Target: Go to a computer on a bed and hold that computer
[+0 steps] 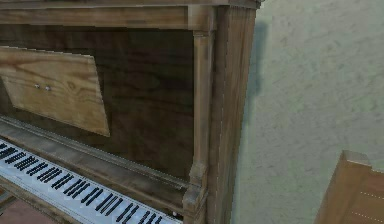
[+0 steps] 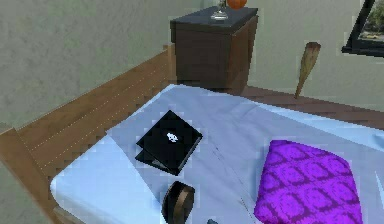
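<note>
Forward view: an upright wooden piano (image 1: 215, 110) stands close ahead, its keyboard (image 1: 70, 185) running along the lower left and a lighter wooden panel (image 1: 55, 88) set in its dark front; a pale wall (image 1: 310, 90) lies beside the piano's right side, and a light wooden piece (image 1: 352, 195) shows at the bottom right corner. Arm side view: a bed (image 2: 230, 125) with a pale sheet and a wooden frame (image 2: 90, 115) along its left edge carries the computer (image 2: 168, 140), a partly open black laptop lying on the sheet, nearer the framed left edge than the right. A purple pillow (image 2: 308, 182) lies toward the bed's lower right, well apart from the computer; a dark round thing with a brown band (image 2: 180, 203) sits at the bed's near edge, just below the computer. Beyond the bed's far corner stands a dark nightstand (image 2: 210, 50) bearing a glass (image 2: 219, 12) and an orange thing (image 2: 236, 4). A wooden bat (image 2: 306, 68) leans on the wall to its right. The state of the gripper cannot be told.
</note>
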